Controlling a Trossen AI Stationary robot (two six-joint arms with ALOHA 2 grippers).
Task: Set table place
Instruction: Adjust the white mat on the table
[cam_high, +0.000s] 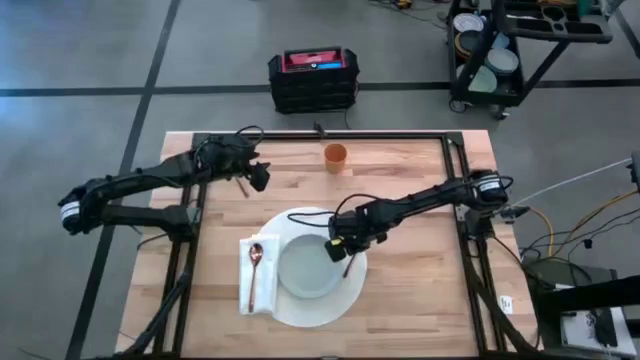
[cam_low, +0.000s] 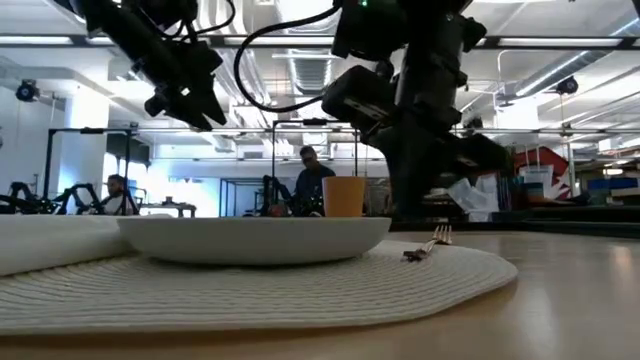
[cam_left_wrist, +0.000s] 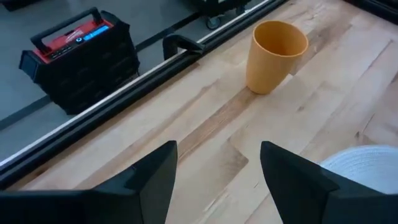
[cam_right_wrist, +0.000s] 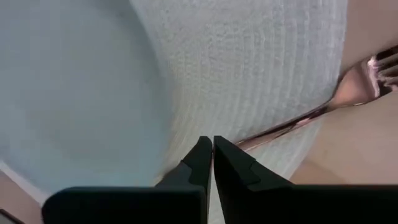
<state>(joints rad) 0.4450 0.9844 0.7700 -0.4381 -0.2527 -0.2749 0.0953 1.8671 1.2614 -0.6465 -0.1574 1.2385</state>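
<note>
While the large round white woven mat sits near the front-centre of the light-wood butcher-block table, we have the pale grey-green round plate centred on it, a white folded napkin overlapping its left edge with a copper-toned spoon lying on top, and a copper-toned fork lying across the mat's right edge, partly on the mat and partly on the wood, tines pointing off toward the bare table. Right gripper hangs just above the mat beside the fork handle, fingers pressed together with nothing between them, so we judge the fork placed and the arm about to clear. To do this well: we lift straight up before swinging away, so the closed tips don't drag the handle or ruck the mat, and we check the fork sits parallel to the plate rim and not touching it; from the high view it looks slightly angled, though the arm hides most of it. Left gripper hovers over the back-left of the table, fingers spread wide and empty, looking toward the orange plastic cup standing upright near the back rail, well apart from the mat. We reckon the cup is the remaining piece; approach it level, fingers either side of the wall, grip mid-height so it doesn't tip.
</note>
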